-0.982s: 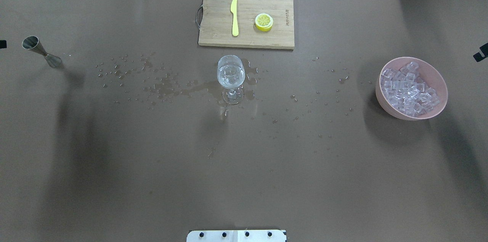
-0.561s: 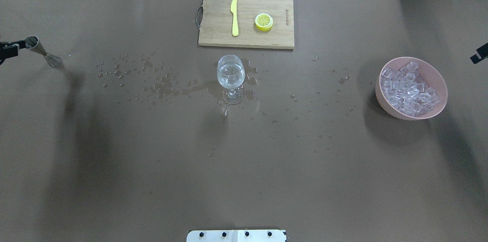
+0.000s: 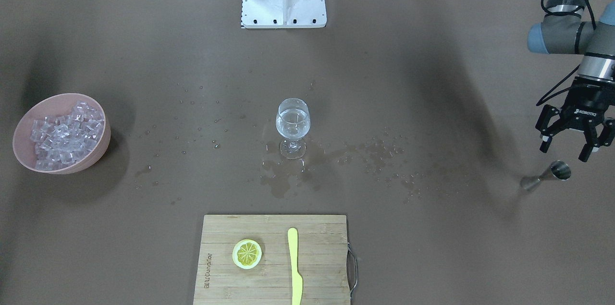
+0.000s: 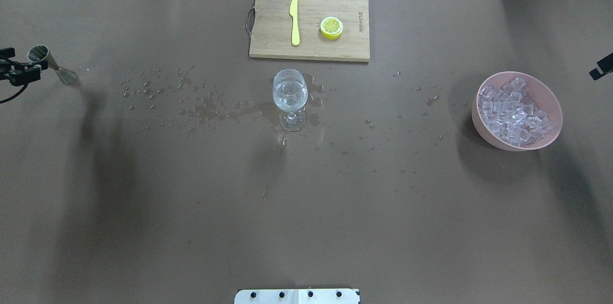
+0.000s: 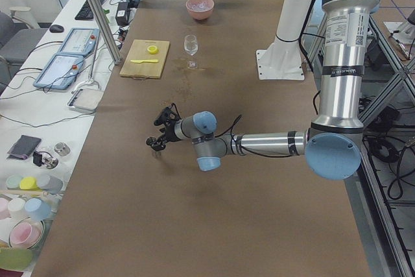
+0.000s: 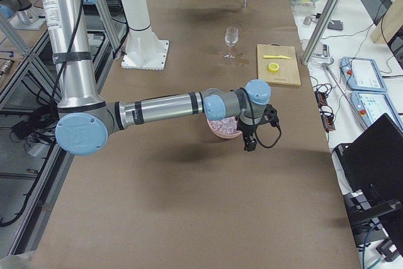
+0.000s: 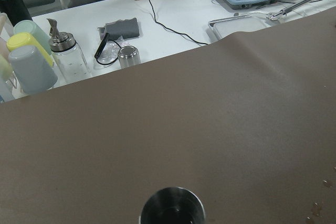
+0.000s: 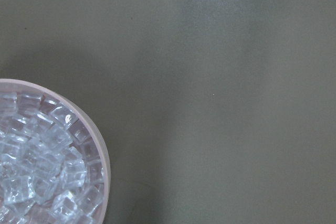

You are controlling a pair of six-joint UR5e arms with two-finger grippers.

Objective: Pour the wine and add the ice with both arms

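Jigger (image 3: 545, 176) just beside spread left hand (image 3: 565, 153), ungripped.

Silver-tubed arms (image 5: 343, 50), light-blue caps (image 5: 332, 165)

Clear wine (image 4: 289, 95) in glass (image 4: 291, 123); ice (image 4: 515, 113) in bowl (image 4: 477, 118)

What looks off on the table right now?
Spilled liquid. A puddle wets the table cover around the wine glass foot, and scattered droplets trail from it toward the jigger on one side and the pink ice bowl on the other. Nothing else stands out.
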